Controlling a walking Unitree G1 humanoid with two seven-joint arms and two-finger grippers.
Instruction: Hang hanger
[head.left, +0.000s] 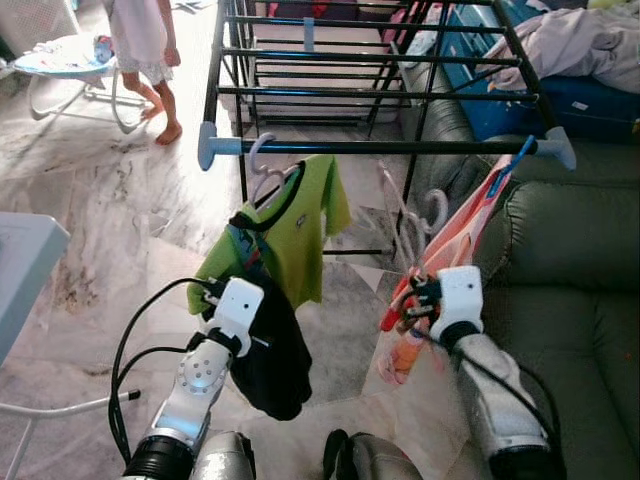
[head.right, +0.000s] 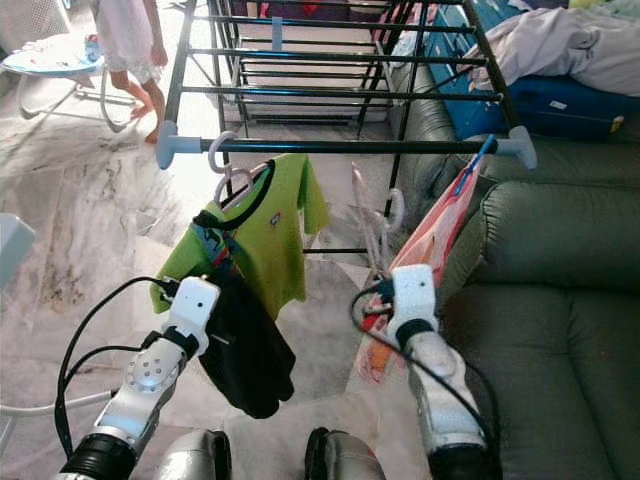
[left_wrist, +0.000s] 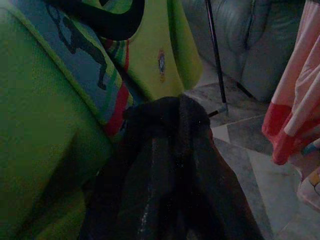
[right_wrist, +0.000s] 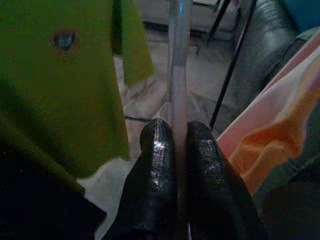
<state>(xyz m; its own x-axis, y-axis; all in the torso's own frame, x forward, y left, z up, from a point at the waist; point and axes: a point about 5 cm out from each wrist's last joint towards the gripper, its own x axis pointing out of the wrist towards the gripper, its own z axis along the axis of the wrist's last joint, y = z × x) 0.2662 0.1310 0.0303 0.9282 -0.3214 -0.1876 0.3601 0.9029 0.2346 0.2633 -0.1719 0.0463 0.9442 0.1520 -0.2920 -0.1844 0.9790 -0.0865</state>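
One clear hanger (right_wrist: 178, 75) between right end effector (right_wrist: 181, 142) fingers, below rack (head.left: 390, 146).

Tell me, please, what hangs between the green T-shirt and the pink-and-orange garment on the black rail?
In the left eye view, a clear plastic hanger stands between the green T-shirt and the pink-and-orange garment, held up by the right gripper, below the black rail.
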